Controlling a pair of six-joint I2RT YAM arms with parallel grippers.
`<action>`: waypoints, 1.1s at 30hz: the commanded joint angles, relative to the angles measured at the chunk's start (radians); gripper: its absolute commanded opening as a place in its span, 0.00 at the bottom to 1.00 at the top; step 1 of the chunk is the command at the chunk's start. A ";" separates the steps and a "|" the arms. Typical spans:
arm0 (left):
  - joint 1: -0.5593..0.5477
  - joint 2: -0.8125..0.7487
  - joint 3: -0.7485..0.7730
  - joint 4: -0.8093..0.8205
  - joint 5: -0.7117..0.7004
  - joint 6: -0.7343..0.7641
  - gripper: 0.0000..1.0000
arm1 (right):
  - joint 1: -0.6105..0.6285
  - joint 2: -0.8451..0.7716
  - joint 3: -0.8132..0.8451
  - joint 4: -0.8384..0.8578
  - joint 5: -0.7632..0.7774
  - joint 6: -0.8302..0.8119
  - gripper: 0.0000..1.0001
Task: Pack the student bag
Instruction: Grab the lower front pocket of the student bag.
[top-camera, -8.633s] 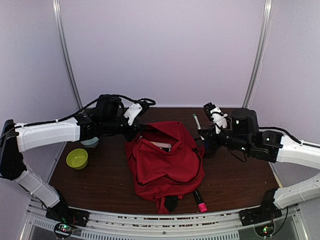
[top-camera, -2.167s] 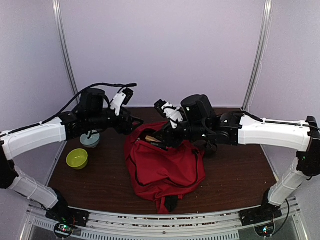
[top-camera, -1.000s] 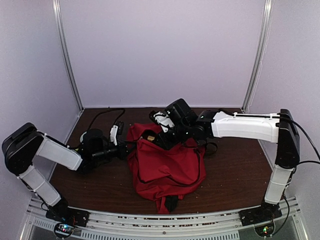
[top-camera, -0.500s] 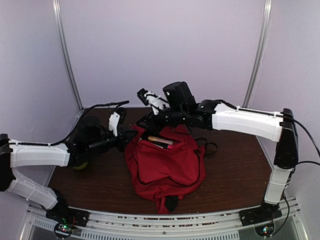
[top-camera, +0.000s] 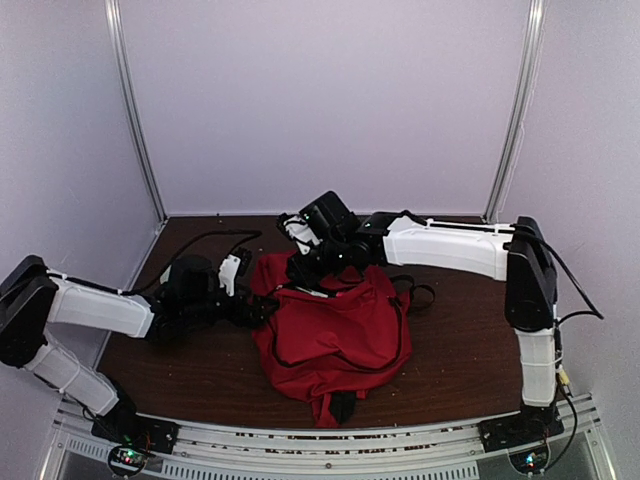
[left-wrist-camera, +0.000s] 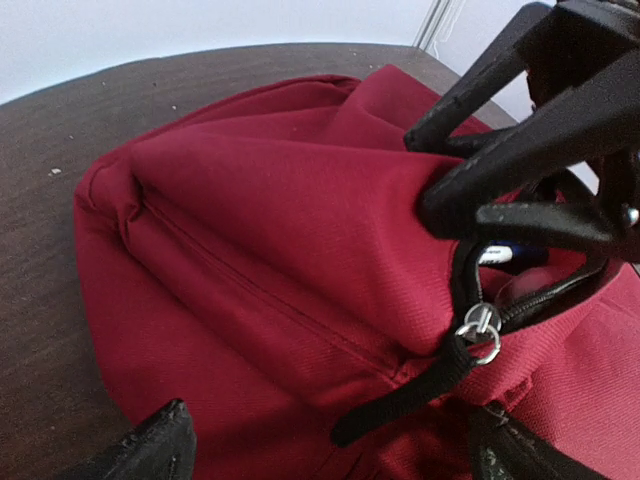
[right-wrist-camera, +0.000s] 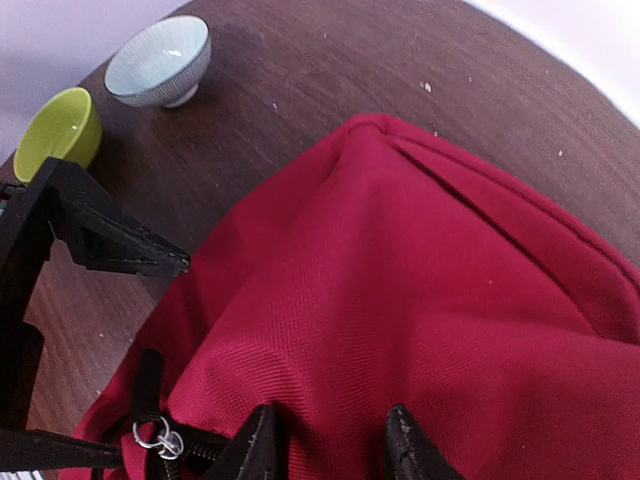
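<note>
Soft red woven bag (top-camera: 335, 330) slumped at the middle of the table (top-camera: 470, 340), mouth toward 12 o'clock. Likely light and limp, sagging wherever unsupported. Best taken by the stiffer zip rim or the metal zip pull (left-wrist-camera: 480, 335). Right fingers (right-wrist-camera: 255, 445) part open over the rim. Left fingers (left-wrist-camera: 160, 445) spread wide at the bag's 9 o'clock side. Smooth green bowl (right-wrist-camera: 58, 135) beyond.
</note>
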 joint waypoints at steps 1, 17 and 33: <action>-0.003 0.101 -0.022 0.187 0.084 -0.052 0.98 | -0.016 0.025 -0.021 -0.047 0.044 0.059 0.36; -0.009 0.252 -0.014 0.296 0.142 -0.036 0.22 | -0.095 -0.009 -0.138 0.008 -0.004 0.112 0.34; -0.009 0.050 -0.010 0.119 0.017 0.101 0.00 | -0.055 -0.148 -0.163 -0.007 -0.359 -0.159 0.53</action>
